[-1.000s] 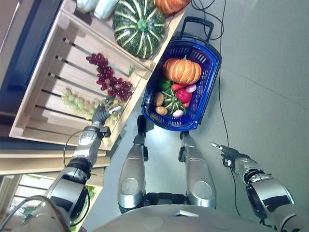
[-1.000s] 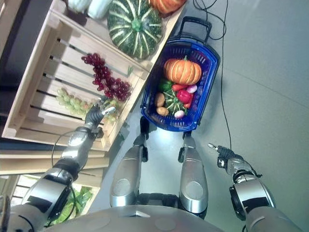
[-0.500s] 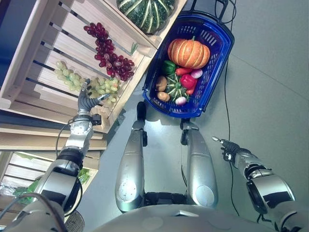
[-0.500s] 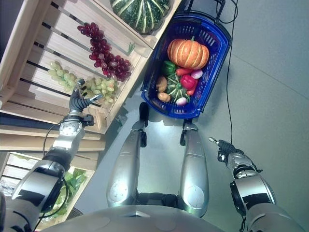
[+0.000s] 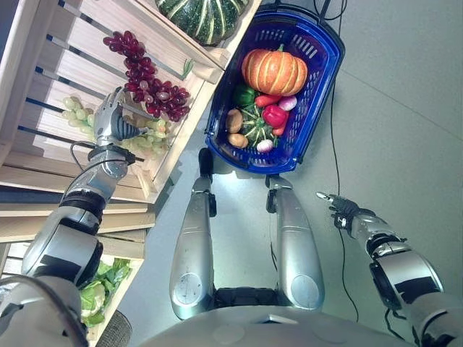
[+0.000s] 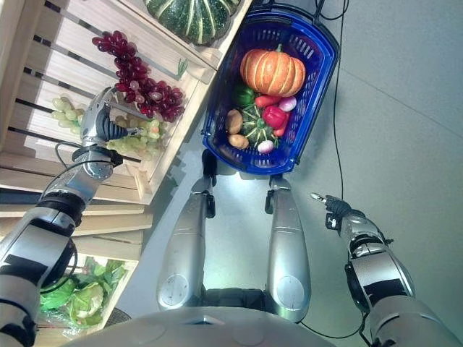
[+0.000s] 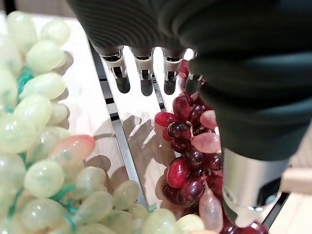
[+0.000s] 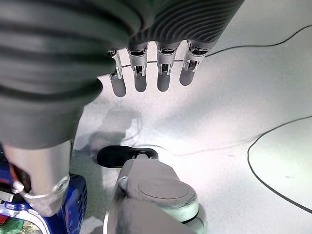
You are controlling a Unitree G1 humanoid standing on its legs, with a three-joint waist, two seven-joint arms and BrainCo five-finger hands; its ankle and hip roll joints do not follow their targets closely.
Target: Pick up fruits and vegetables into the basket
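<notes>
A blue basket stands on the floor and holds an orange pumpkin, a small striped squash, peppers and potatoes. To its left, a wooden crate holds red grapes and green grapes. My left hand hovers open inside the crate, over the green grapes. In the left wrist view its straight fingers point over the slats, with green grapes on one side and red grapes on the other. It holds nothing. My right hand hangs open over the floor, its fingers straight.
A large green striped squash lies in the crate compartment beyond the grapes. Leafy greens sit in a lower shelf at the bottom left. Grey floor spreads to the right of the basket.
The camera has shifted. My left hand has reached from the crate's front edge further in, over the green grapes and closer to the red ones. The right hand stays as it was.
</notes>
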